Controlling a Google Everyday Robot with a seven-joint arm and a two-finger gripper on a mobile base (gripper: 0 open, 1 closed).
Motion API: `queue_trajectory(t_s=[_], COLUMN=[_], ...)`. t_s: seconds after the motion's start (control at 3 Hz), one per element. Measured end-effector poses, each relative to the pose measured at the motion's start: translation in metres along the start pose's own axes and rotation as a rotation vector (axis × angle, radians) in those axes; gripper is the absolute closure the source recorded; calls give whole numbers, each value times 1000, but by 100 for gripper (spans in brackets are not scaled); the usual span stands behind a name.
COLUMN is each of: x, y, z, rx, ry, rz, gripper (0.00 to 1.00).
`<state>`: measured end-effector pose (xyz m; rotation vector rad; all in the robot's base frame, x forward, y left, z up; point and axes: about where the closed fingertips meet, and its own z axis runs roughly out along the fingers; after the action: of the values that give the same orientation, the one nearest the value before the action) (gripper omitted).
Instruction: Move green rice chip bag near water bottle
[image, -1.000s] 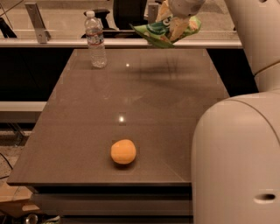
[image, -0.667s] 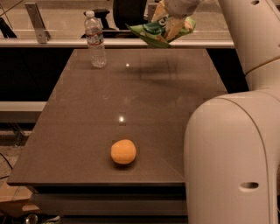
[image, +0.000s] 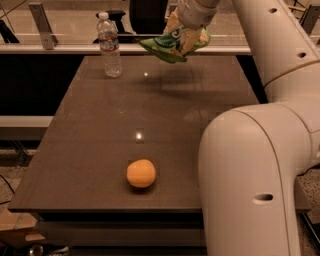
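Found water bottle standing upright near the far left corner of the table, close to the far edge, white cap on; could not tell what was inside. Observed gripper above the far edge of the table, to the right of the bottle, clamped on the green rice chip bag. Noted bag held aloft, crumpled and tilted, clear of the tabletop and apart from the bottle, with a faint shadow on the surface beneath. Recorded round orange fruit resting alone near the front edge, well apart from bottle and bag. Saw bare tabletop between fruit and bottle and along the left side. Noted front right part of the table hidden behind the white arm. Made out a pale label on the bottle and a dark green patch on the bag; could read no writing on either.
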<state>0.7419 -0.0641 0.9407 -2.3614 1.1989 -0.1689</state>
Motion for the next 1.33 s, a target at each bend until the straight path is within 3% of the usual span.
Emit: queue_trajectory(t_s=[0.67, 1.33], x=[-10, -11], y=[-1, 7], z=[29, 51], rx=[-9, -17], ry=[-82, -140], rz=[-18, 5], gripper=[100, 100])
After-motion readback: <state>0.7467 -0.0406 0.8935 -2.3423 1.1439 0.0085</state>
